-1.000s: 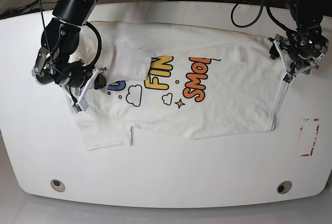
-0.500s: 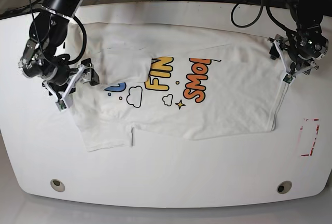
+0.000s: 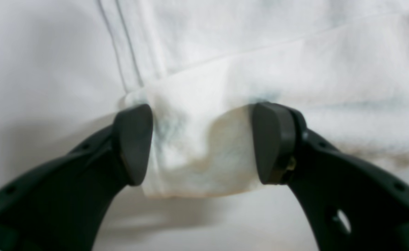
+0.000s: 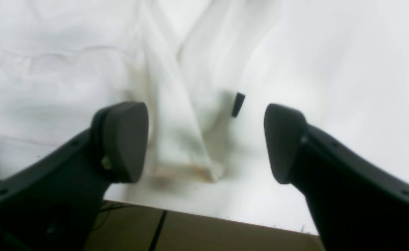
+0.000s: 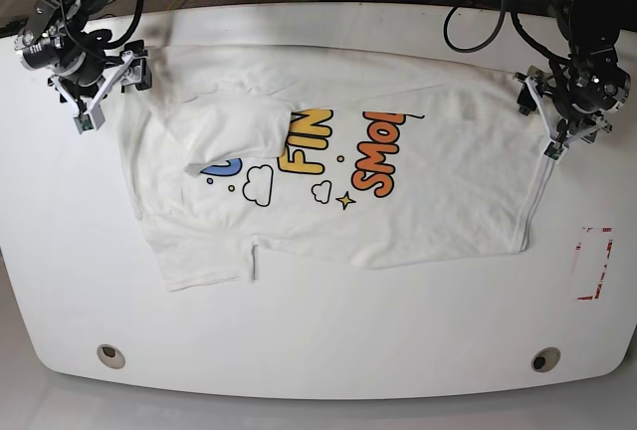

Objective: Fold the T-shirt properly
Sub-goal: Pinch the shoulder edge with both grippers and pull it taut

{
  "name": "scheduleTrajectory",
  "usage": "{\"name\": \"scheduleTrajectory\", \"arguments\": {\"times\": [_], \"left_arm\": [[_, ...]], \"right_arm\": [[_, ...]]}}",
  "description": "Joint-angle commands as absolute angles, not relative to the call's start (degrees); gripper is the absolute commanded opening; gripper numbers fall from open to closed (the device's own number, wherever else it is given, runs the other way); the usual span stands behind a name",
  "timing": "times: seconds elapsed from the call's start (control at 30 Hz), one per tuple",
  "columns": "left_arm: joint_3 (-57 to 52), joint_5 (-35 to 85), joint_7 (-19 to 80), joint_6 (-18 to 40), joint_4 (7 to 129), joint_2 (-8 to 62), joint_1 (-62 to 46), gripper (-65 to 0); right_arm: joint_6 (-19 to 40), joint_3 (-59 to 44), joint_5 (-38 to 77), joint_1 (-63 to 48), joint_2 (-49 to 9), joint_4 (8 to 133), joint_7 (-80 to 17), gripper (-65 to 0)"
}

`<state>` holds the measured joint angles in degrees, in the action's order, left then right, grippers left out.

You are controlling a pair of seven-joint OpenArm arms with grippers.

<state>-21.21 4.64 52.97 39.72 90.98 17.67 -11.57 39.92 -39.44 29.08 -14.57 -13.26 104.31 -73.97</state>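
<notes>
While the T-shirt (image 5: pixel 338 166) lies spread on the table (image 5: pixel 318 350), lettering up, its hem corner sits between the left gripper's (image 3: pixel 202 144) jaws, spread and not pinched. The right gripper (image 4: pixel 206 141) hangs wide and empty near the sleeve. Both layers should be caught squarely before lifting.
</notes>
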Motion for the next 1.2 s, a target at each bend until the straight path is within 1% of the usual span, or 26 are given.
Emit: {"name": "scheduleTrajectory", "arguments": {"times": [0.0,0.37,0.47,0.6,0.83,0.9,1.03,1.17], "left_arm": [[-21.23,2.59,55.96,40.00,90.95,17.98,-13.67,-23.6],[-21.23,2.77,55.78,40.00,91.30,17.89,-18.15,-23.6],[-22.02,2.86,55.78,40.00,91.38,17.63,-19.74,-23.6],[-26.07,2.77,56.04,40.00,94.02,15.43,-22.73,-23.6],[-26.42,2.95,56.04,40.00,98.07,14.90,-28.97,-23.3],[-27.03,2.95,56.04,40.00,99.38,13.49,-29.76,-23.3],[-31.87,2.95,57.36,40.00,104.48,10.24,-30.20,-22.9],[-32.57,2.95,60.44,40.00,108.62,9.54,-30.29,-22.9]], "right_arm": [[40.00,-39.96,30.37,-15.34,-14.11,105.19,-73.01,-16.8],[40.00,-39.78,30.29,-15.69,-13.93,97.45,-72.22,-17.0],[40.00,-39.34,30.64,-16.57,-15.43,97.63,-72.22,-17.0],[40.00,-37.23,30.81,-17.71,-17.27,98.68,-72.40,-17.0],[40.00,-34.95,30.81,-19.74,-18.51,102.64,-72.48,-17.0],[40.00,-34.86,30.90,-20.26,-19.38,103.16,-72.48,-17.0],[40.00,-33.36,30.90,-20.53,-19.91,103.34,-72.48,-17.0],[40.00,-33.01,30.90,-20.70,-19.91,105.45,-72.48,-17.0]]}}
